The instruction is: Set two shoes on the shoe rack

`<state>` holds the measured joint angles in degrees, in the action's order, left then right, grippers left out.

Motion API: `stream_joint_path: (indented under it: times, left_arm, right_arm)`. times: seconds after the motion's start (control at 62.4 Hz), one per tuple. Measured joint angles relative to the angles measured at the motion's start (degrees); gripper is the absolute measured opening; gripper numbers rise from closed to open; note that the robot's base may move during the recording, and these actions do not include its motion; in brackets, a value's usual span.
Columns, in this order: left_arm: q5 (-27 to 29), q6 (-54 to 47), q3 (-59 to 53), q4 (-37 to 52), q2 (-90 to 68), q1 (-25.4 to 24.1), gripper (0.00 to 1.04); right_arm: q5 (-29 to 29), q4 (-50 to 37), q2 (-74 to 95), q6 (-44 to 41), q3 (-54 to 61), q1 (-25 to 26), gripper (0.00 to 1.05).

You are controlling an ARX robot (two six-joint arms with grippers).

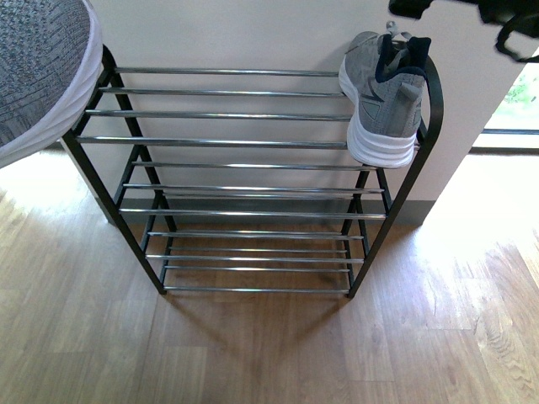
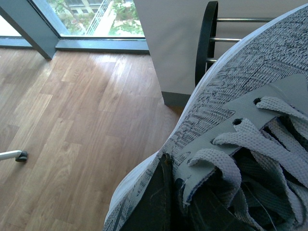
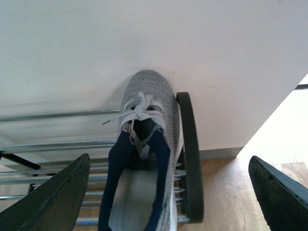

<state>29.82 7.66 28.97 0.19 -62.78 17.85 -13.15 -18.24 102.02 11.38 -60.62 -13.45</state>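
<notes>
Left tool (image 2: pixel 161 204) is clamped on one grey shoe (image 1: pixel 38 67), held up in the air right by the front camera, at the left end of the shoe rack (image 1: pixel 253 141). The other shoe (image 1: pixel 383 101) sits on the top tier, far right against the side loop (image 1: pixel 431 109), toe at the wall (image 1: pixel 236 34). Right tool (image 3: pixel 169 161) hangs over it with its fingers (image 3: pixel 53 202) wide apart. The navy side mark is too small to read.

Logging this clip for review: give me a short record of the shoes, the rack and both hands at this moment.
placed shoe: on the shoe rack, top tier, right end, toe towards the wall
held shoe: in the air by the rack's top left corner, not yet on it
left hand: shut on held shoe, near the laces
right hand: open, above placed shoe, fingers clear of it
</notes>
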Motion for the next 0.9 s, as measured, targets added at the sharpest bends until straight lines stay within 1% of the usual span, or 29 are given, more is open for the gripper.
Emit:
stream_joint_path:
  times: [0.128,0.192,0.224,0.24,0.272,0.32,0.352,0.4,0.432,0.481,0.513,0.577,0.593,0.657,0.689,0.737,0.865,0.897]
  left_arm:
    - [0.02,0.02,0.0,0.0,0.0,0.0,0.01]
    - [0.02,0.0,0.0,0.0,0.0,-0.02,0.01]
    - [0.04,0.02,0.0,0.0,0.0,0.0,0.01]
    - [0.02,0.0,0.0,0.0,0.0,0.0,0.01]
    - [0.02,0.02,0.0,0.0,0.0,0.0,0.01]
    - [-0.07,0.0,0.0,0.0,0.0,0.04,0.01]
    - [-0.09,0.0,0.0,0.0,0.0,0.04,0.01]
    - [-0.07,0.02,0.0,0.0,0.0,0.02,0.01]
    - [-0.04,0.02,0.0,0.0,0.0,0.02,0.01]
    - [-0.02,0.02,0.0,0.0,0.0,0.02,0.01]
    - [-0.02,0.0,0.0,0.0,0.0,0.02,0.01]
    - [0.0,0.02,0.0,0.0,0.0,0.02,0.01]
    - [0.0,0.0,0.0,0.0,0.0,0.02,0.01]
    - [-0.02,0.0,0.0,0.0,0.0,0.02,0.01]
    - [-0.04,0.02,0.0,0.0,0.0,0.02,0.01]
    - [-0.04,0.02,0.0,0.0,0.0,0.04,0.01]
    - [-0.02,0.02,0.0,0.0,0.0,0.02,0.01]
    - [-0.02,0.0,0.0,0.0,0.0,0.02,0.01]
  right_arm:
    - [4.13,-0.11,-10.05,-5.11,6.54,3.26,0.96]
    - [4.2,-0.61,-12.55,-6.47,7.98,4.02,0.95]
    - [4.0,-5.57,-13.42,-7.54,9.62,4.39,0.91]
    - [4.07,-9.81,-13.97,-8.02,11.08,4.59,0.87]
    - [4.22,-13.9,-14.51,-8.46,12.74,4.76,0.84]
    - [4.94,-22.16,-15.78,-9.4,17.35,5.14,0.76]
    - [5.31,-24.55,-16.35,-9.62,19.23,5.33,0.72]
    - [5.97,-28.52,-17.9,-10.05,23.67,5.66,0.63]
    - [6.19,-29.44,-18.64,-10.14,25.2,5.79,0.6]
    - [6.71,-30.91,-20.61,-10.47,28.63,6.32,0.51]
    - [6.82,-31.3,-21.42,-10.6,29.83,6.56,0.47]
    - [7.23,-32.26,-23.82,-10.82,33.14,7.3,0.37]
    - [7.3,-32.57,-24.9,-10.84,34.6,7.69,0.32]
    - [8.11,-33.18,-27.82,-10.93,38.38,8.37,0.17]
    - [8.59,-33.35,-29.59,-11.02,40.48,8.68,0.09]
    - [9.01,-33.46,-31.3,-11.28,42.38,8.94,0.01]
    - [9.75,-33.44,-35.26,-11.19,46.14,9.77,0.01]
    - [11.5,-33.33,-36.39,-11.21,47.06,10.84,0.01]
